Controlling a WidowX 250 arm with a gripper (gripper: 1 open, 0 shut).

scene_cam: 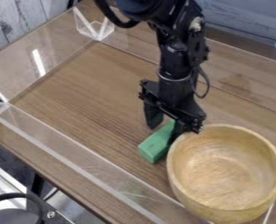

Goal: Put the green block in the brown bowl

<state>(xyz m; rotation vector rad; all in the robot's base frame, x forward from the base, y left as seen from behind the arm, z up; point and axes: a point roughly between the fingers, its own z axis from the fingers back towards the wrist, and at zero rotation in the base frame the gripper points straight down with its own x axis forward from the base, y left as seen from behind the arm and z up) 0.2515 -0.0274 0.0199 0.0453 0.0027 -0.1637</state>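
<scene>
Green block [157,145]: a bright bar lying flat on the wooden table [81,96], just left of the bowl's rim, its upper end under the gripper.
Brown bowl [225,170]: light wood with visible grain, upright at the lower right, holding nothing.
Gripper [172,125]: black, pointing straight down, fingers straddling the block's upper end; whether they press on it cannot be told.
Clear wall [70,149]: transparent panel along the table's near edge.

bright green block [155,146], grainy light-brown bowl [225,171]
</scene>
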